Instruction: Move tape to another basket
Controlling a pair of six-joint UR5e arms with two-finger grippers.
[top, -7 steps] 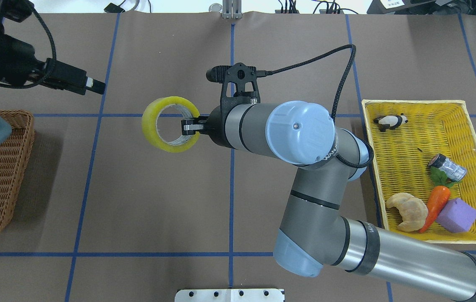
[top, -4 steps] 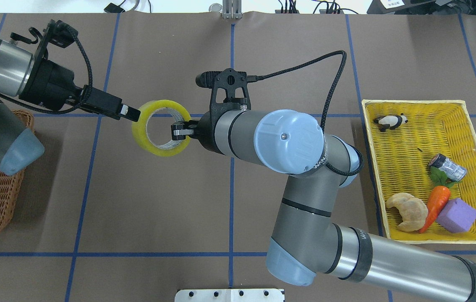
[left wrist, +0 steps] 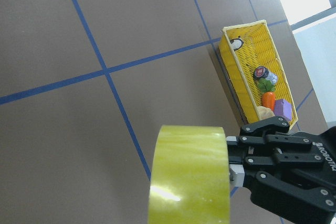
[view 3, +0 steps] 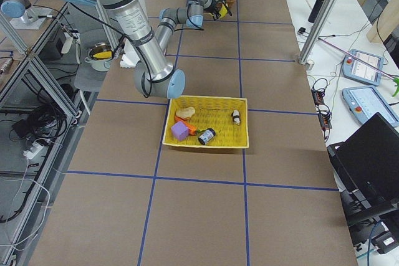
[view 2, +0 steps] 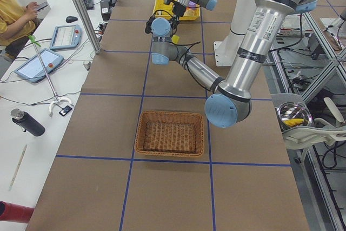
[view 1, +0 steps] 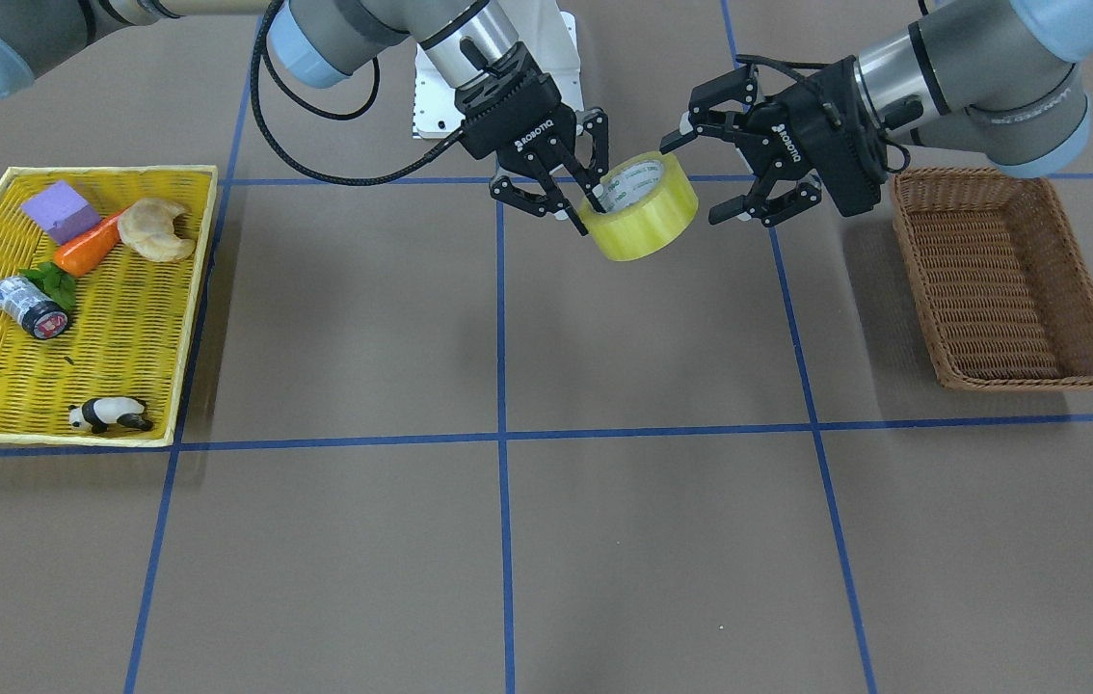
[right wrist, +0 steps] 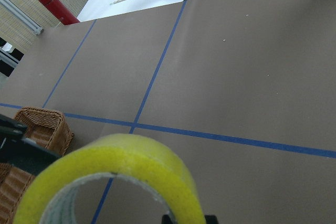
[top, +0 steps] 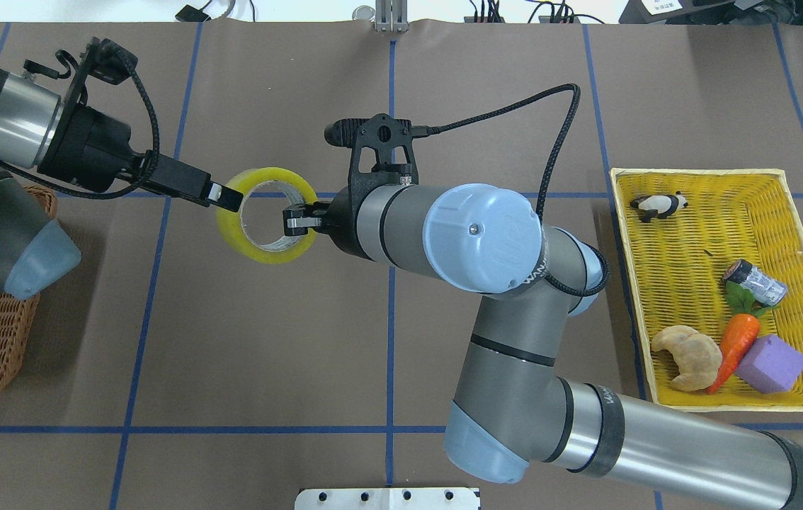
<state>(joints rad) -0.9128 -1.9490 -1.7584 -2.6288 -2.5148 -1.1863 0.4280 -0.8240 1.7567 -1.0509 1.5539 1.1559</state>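
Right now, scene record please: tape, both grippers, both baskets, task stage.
tape: off the table, mid-table between the two arms
right gripper: shut on the tape's wall, one finger inside the ring
left gripper: open, jaws at the tape's opposite rim, not closed on it
wicker basket: on the robot's left side, nothing in it
yellow tray: on the robot's right side, holds a purple block, carrot, croissant, small cylinder and panda figure
stage: looks like a mid-air handover, right to left; tape not yet in the wicker basket
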